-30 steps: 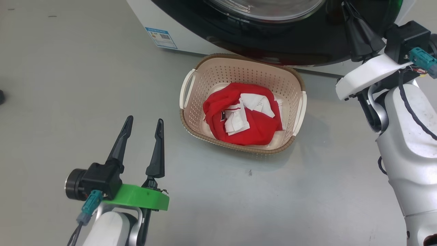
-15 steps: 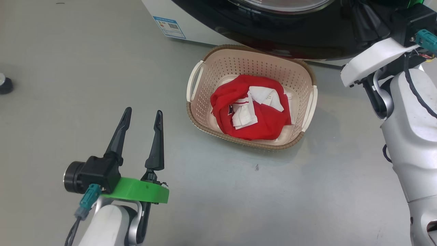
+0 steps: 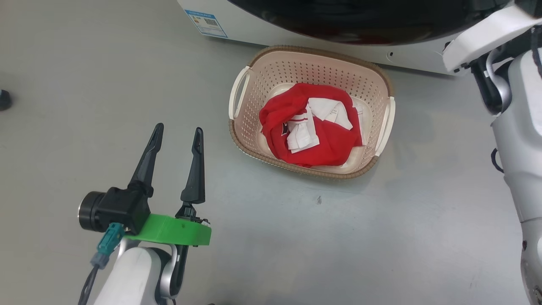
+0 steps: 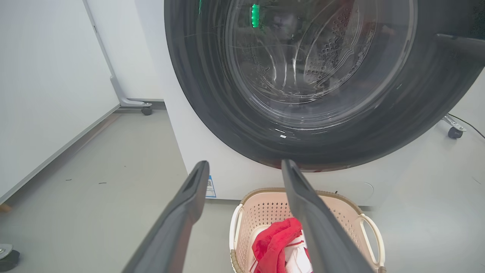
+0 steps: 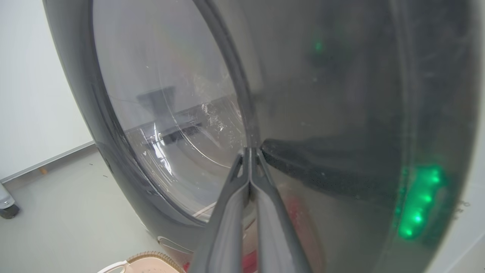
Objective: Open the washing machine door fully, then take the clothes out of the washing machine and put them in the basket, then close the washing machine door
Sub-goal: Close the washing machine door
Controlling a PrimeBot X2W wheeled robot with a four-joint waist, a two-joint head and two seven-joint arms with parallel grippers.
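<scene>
Nearest in the head view, the left gripper (image 3: 178, 127) hangs over the bare grey floor (image 3: 84, 84) with its two long dark fingers spread wide and nothing between them. From its own wrist camera the left gripper (image 4: 244, 163) points towards the machine's front, and the basket shows low between and beyond its fingers, well apart from the tips.

Farther out stands the cream oval plastic basket (image 3: 254, 150) with perforated sides, a brown woven-look rim and white side handles. It sits on the floor to the right of the open jaws and ahead of them. The bright red fabric garment with white patches (image 3: 322, 144) lies bunched inside it, clear of both grippers; the left wrist view shows the same basket (image 4: 341, 199) and garment (image 4: 271, 242).

Just behind the basket is the big white front-loading washing machine (image 3: 254, 29), with a small blue sticker (image 3: 206, 23) low on its front. Its large round glossy black door (image 4: 212, 94) with a bulging clear glass window is still slightly ajar, the steel drum visible through the glass.

In the right wrist view the right gripper (image 5: 249, 151) has its fingers pressed together, holding nothing. The tips meet their own reflection on the door (image 5: 341, 113), at the window's edge.
</scene>
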